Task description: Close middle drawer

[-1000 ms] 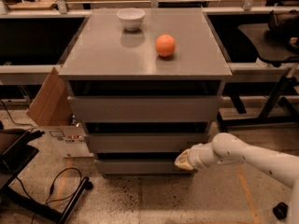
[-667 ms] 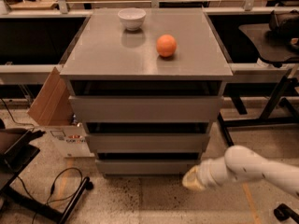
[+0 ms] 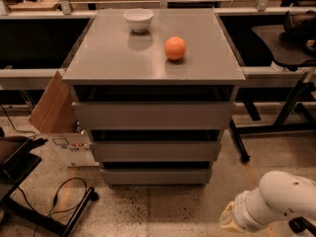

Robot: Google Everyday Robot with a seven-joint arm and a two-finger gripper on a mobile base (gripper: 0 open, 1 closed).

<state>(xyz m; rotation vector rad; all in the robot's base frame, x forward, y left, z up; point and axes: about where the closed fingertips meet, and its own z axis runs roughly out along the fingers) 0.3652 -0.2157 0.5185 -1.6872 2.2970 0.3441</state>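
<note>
The grey cabinet (image 3: 154, 63) has three handleless drawer fronts stacked under its top. The middle drawer (image 3: 155, 151) is the medium-width front, between the wider top front (image 3: 153, 115) and the narrower bottom front (image 3: 157, 176). A dark gap shows above it. My gripper (image 3: 228, 220) is at the end of the white arm (image 3: 281, 199) in the lower right corner, low over the floor. It is well below and to the right of the middle drawer and touches nothing.
A white bowl (image 3: 138, 19) and an orange (image 3: 175, 48) sit on the cabinet top. A cardboard box (image 3: 59, 120) leans at the cabinet's left. Cables and a black stand (image 3: 59, 206) lie on the floor at left. A chair base (image 3: 276, 127) stands at right.
My gripper has pulled away from the lower drawer fronts and moved up and to the right. The drawer fronts look unchanged.
</note>
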